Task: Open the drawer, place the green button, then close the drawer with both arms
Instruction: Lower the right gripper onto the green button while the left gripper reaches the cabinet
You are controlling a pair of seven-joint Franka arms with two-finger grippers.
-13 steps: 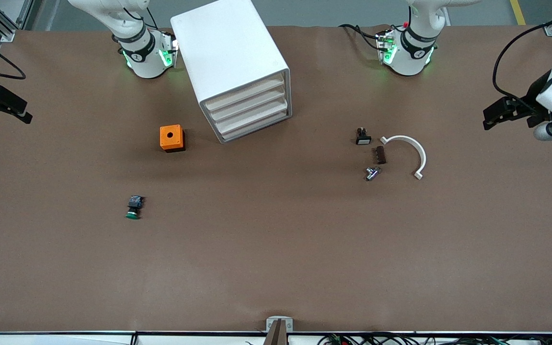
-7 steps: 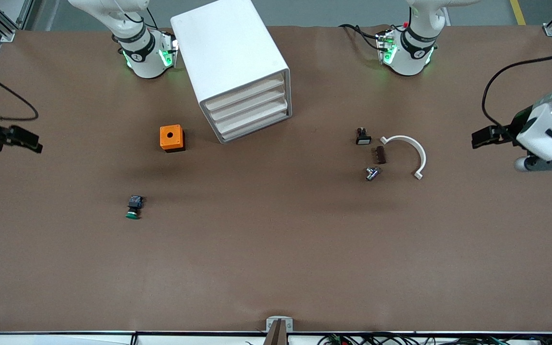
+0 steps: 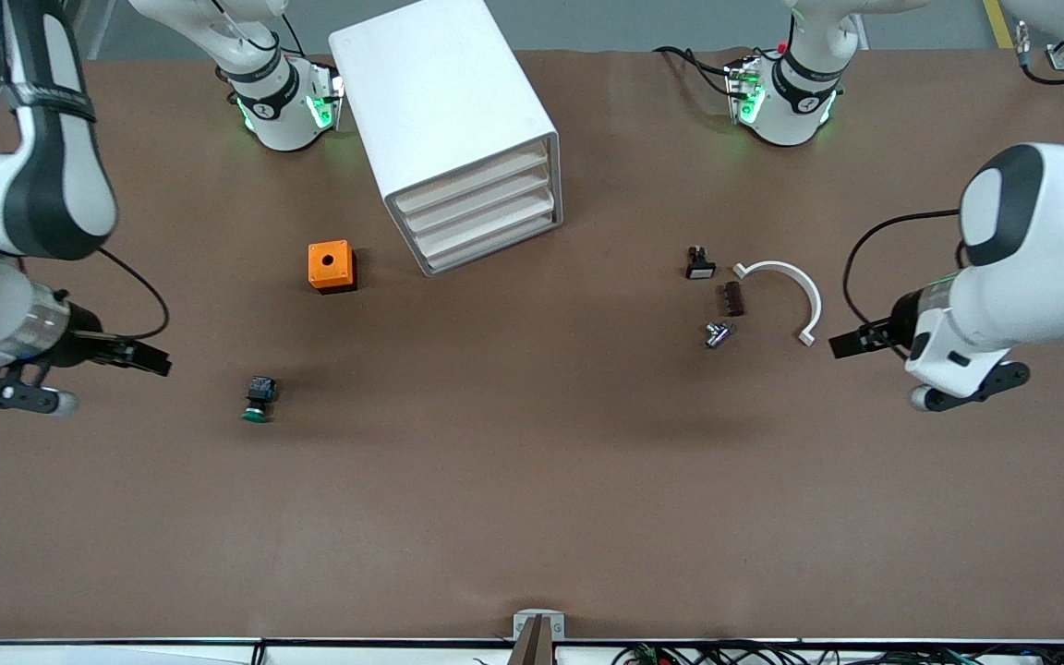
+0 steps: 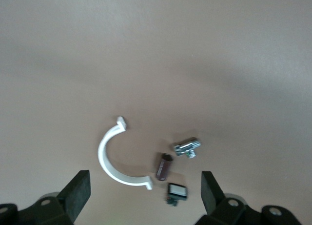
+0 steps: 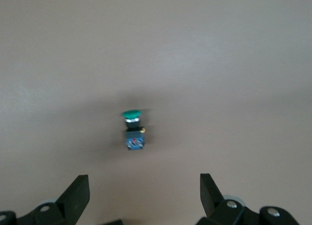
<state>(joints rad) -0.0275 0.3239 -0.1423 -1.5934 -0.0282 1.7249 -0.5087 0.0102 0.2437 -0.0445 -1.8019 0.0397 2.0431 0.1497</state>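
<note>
The white cabinet [image 3: 444, 111] stands between the arm bases with all its drawers shut; the third drawer from the top [image 3: 488, 228] is closed flush. The green-capped button [image 3: 258, 399] lies on its side on the brown table, nearer to the front camera than the orange box. My right gripper [image 3: 151, 359] is open and empty over bare table, beside the button toward the right arm's end. The right wrist view shows the button [image 5: 132, 130] ahead of the open right gripper [image 5: 144, 195]. My left gripper [image 3: 851, 344] is open and empty, over the table beside the white curved clamp.
An orange box with a hole [image 3: 331, 266] sits beside the cabinet. A white curved clamp [image 3: 795, 294], a black-bodied white-faced part [image 3: 699, 264], a brown part [image 3: 732, 298] and a metal fitting [image 3: 716, 334] lie toward the left arm's end; the left wrist view shows the clamp [image 4: 109, 159].
Both arms have swung in from the table's ends over the table, the right gripper toward the button, the left toward the clamp. Nothing on the table has moved.
</note>
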